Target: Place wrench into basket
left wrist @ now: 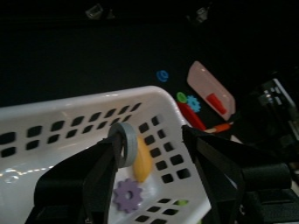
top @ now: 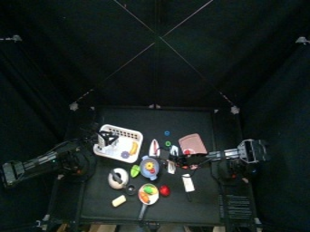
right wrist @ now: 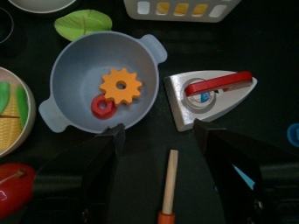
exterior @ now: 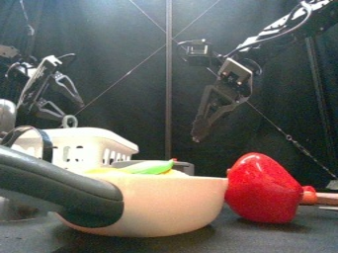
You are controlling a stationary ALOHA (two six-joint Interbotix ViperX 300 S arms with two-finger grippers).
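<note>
The white slotted basket (top: 107, 130) stands at the table's back left; it also shows in the front view (exterior: 93, 148) and the left wrist view (left wrist: 70, 122). My left gripper (top: 97, 147) (exterior: 50, 94) (left wrist: 158, 147) hangs open over it. The grey wrench (left wrist: 121, 144) is at the tip of one jaw, with its ring end over the basket. The ring end shows just above the basket rim in the front view (exterior: 69, 121). My right gripper (top: 198, 163) (exterior: 211, 104) (right wrist: 163, 140) is open and empty at the right.
In the basket lie a yellow piece (left wrist: 140, 157) and a purple gear (left wrist: 126, 194). Under the right gripper are a grey pot (right wrist: 105, 83) holding an orange gear (right wrist: 121, 86), a toy iron (right wrist: 208, 94) and a wooden stick (right wrist: 170, 184). A cream bowl (exterior: 145, 203) and a red toy (exterior: 264, 188) stand at the front.
</note>
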